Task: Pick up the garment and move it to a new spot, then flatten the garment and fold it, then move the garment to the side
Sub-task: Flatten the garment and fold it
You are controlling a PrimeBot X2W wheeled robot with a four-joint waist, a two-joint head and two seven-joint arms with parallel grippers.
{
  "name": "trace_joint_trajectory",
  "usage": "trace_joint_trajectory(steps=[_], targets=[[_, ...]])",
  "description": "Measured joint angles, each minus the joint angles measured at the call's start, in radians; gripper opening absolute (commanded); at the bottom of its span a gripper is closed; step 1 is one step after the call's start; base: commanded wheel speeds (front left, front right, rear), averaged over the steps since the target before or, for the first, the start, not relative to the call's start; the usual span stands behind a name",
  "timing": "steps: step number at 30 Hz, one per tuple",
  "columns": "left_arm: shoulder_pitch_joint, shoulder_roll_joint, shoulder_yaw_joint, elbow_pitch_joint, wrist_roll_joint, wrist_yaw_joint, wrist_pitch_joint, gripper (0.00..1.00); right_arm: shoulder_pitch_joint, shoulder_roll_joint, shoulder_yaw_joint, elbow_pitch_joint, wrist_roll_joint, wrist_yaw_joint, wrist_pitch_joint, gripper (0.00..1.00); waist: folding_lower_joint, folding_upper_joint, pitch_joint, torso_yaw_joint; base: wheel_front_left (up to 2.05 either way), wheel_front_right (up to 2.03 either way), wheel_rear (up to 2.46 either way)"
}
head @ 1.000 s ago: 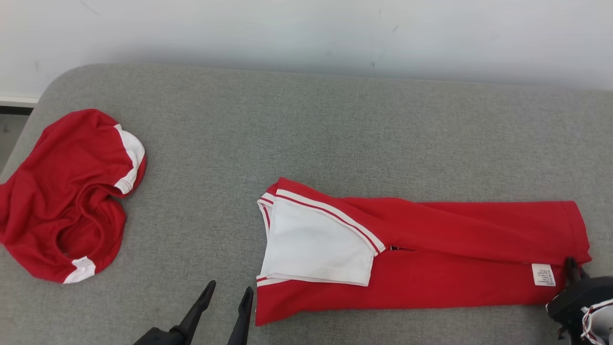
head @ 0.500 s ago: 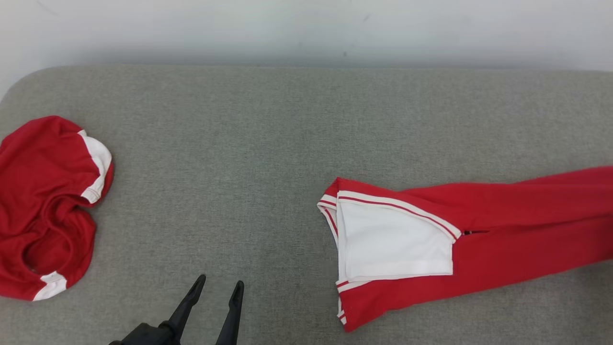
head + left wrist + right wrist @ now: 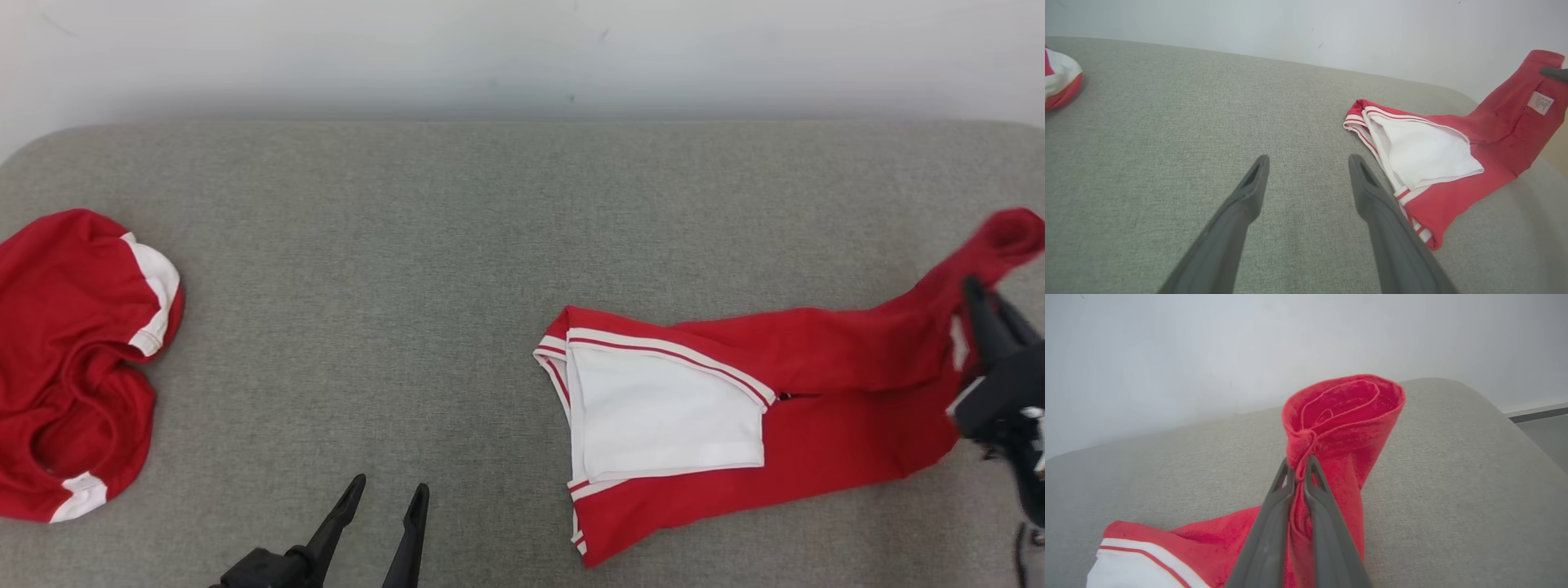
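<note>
The garment (image 3: 824, 433) is red with a white panel and white striped trim, folded lengthwise on the grey cushion (image 3: 457, 245). Its left part lies flat. Its right end is raised off the cushion, pinched in my right gripper (image 3: 973, 287), which is shut on it. In the right wrist view the red hem (image 3: 1339, 412) curls into a loop above the closed fingertips (image 3: 1309, 467). My left gripper (image 3: 389, 487) stands open near the front edge, left of the garment and apart from it. Between its fingers (image 3: 1249, 192) there is bare cushion, with the garment (image 3: 1453, 163) to their right.
A second red garment with white trim (image 3: 73, 359) lies crumpled at the cushion's left end, its edge also in the left wrist view (image 3: 1057, 81). A pale wall (image 3: 522, 49) runs behind. The cushion's rounded right end (image 3: 1494, 428) drops off beyond the raised hem.
The camera has swung right. My right gripper has lifted the garment's right end off the cushion, up and inward; that end lay flat a second ago. The left gripper stays open.
</note>
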Motion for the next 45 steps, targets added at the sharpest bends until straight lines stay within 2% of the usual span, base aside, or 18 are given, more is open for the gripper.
trace_joint_trajectory(steps=[6, 11, 17, 22, 32, 33, 34, 40, 45], targets=[[-0.005, -0.006, 0.0, 0.014, -0.007, -0.007, 0.0, 1.0, 0.038, 0.055, 0.13, -0.119, 0.006, 0.0, 0.043, 0.0, 0.0, 0.0, -0.015, 0.027, 0.0, 0.0, 0.0], [-0.01, -0.012, 0.002, 0.017, -0.011, -0.007, -0.001, 1.0, 0.042, 0.091, 0.243, -0.151, 0.003, 0.0, 0.045, 0.0, 0.0, 0.0, -0.021, 0.054, 0.0, 0.0, 0.0], [-0.01, -0.018, -0.001, 0.03, -0.011, -0.015, -0.007, 1.0, 0.048, 0.114, 0.351, -0.122, -0.003, 0.0, 0.049, 0.0, 0.0, -0.0001, -0.021, 0.08, 0.0, 0.0, 0.0], [-0.012, -0.028, 0.001, 0.037, -0.012, -0.016, -0.011, 1.0, 0.067, 0.119, 0.445, -0.037, -0.009, 0.0, 0.047, 0.0, 0.0, 0.0, -0.021, 0.108, 0.0, 0.0, 0.0], [-0.012, -0.034, 0.0, 0.045, -0.015, -0.021, -0.018, 1.0, 0.086, 0.136, 0.534, 0.051, -0.004, 0.0, 0.022, 0.0, -0.0001, -0.0001, -0.027, 0.128, 0.0, 0.0, 0.0], [-0.012, -0.035, -0.002, 0.044, -0.015, -0.022, -0.018, 1.0, 0.087, 0.14, 0.537, 0.059, -0.005, 0.0, 0.016, 0.4, -0.0001, 0.0, -0.029, 0.128, 0.0, 0.0, 0.0], [-0.012, -0.035, -0.002, 0.043, -0.015, -0.021, -0.018, 1.0, 0.087, 0.143, 0.538, 0.066, -0.009, 0.0, 0.007, 1.0, -0.0001, 0.0, -0.031, 0.128, 0.0, 0.0, 0.0], [-0.011, -0.032, -0.002, 0.042, -0.015, -0.015, -0.018, 1.0, 0.079, 0.171, 0.538, 0.057, 0.008, 0.0, -0.069, 1.0, -0.0001, -0.0001, -0.046, 0.124, 0.0, 0.0, 0.0], [-0.006, -0.032, 0.003, 0.04, -0.016, -0.002, -0.018, 1.0, 0.042, 0.14, 0.495, 0.03, 0.005, 0.0, -0.213, 1.0, 0.0, -0.0001, -0.063, 0.113, 0.0, 0.0, 0.0]])
